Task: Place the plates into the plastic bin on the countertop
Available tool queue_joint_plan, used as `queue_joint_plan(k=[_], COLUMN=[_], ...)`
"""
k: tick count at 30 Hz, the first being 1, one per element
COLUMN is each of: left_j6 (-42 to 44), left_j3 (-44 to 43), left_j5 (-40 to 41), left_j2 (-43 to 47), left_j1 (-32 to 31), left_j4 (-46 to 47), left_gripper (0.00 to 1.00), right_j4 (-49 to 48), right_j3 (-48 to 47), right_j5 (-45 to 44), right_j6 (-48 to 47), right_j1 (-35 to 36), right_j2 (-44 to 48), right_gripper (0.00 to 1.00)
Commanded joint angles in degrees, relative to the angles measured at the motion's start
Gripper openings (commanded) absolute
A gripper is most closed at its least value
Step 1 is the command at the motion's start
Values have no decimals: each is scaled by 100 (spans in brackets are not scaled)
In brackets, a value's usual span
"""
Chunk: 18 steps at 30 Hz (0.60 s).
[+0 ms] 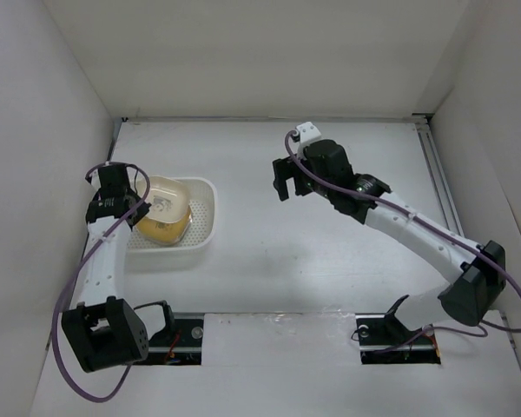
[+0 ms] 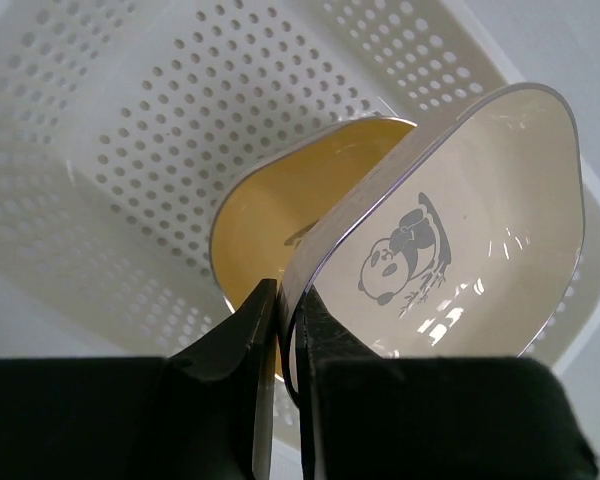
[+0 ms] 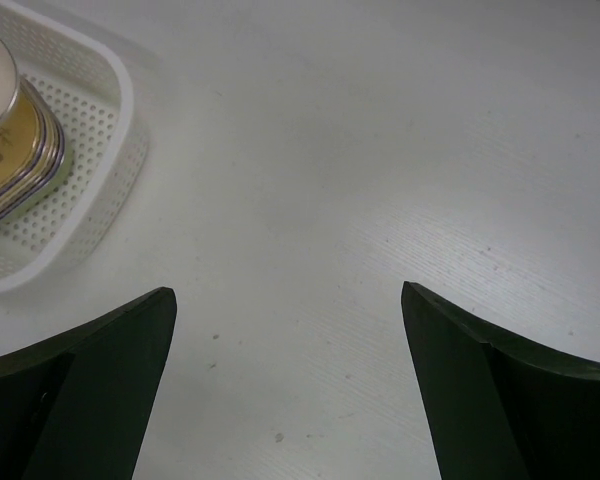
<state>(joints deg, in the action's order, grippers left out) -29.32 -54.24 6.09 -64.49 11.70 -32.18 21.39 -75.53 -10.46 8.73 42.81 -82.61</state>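
The white perforated plastic bin sits at the left of the countertop. My left gripper is shut on the rim of a cream plate with a panda print, held tilted over the bin. Under it an orange-yellow plate tops a stack in the bin. In the right wrist view the stack shows several plate edges inside the bin. My right gripper is open and empty over the bare countertop, right of the bin.
White walls enclose the countertop on the left, back and right. A metal rail runs along the right side. Both arm bases stand at the near edge.
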Motion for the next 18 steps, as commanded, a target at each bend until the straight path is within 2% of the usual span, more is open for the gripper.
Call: queue_joint_plan(k=[1,3,5,8,9,12,13,14,16,18], left_j6=[383,331,331,278,278,331,331,331,331,331], left_j3=[-499,-500,-500,-500,-500,-500,-500,-500,-500,-500], left_j5=[593,919,868,947,947,789,789,789,841,841], left_j2=[-28,-29,50,50,50,50,50,129,313,428], left_j1=[16,16,16,16,16,16,16,16,16,16], left_j4=[-331,-394,-446,-447,-447,-447,-447,-447,-499,-447], left_gripper=[3,4,12,18,25,36,43,57,75,86], right_j4=[-302,-371,-425,-557,-609,-609,-609,-609,-557,-557], right_j3=[81,160,292,346,398,398,398,398,398,398], right_j5=[149,272,395,597,598,650,650,703,703,703], right_j6=[-188,-249,-249,-249,-249,-302,-302,-354,-355,-355], right_j1=[-123,-184,-264,-396,-396,-449,-501,-501,-501,-554], right_j2=[499,675,885,992,1062,1063,1063,1063,1063,1063], right_gripper=[100,100,100,100,100,100,100,100,100,100])
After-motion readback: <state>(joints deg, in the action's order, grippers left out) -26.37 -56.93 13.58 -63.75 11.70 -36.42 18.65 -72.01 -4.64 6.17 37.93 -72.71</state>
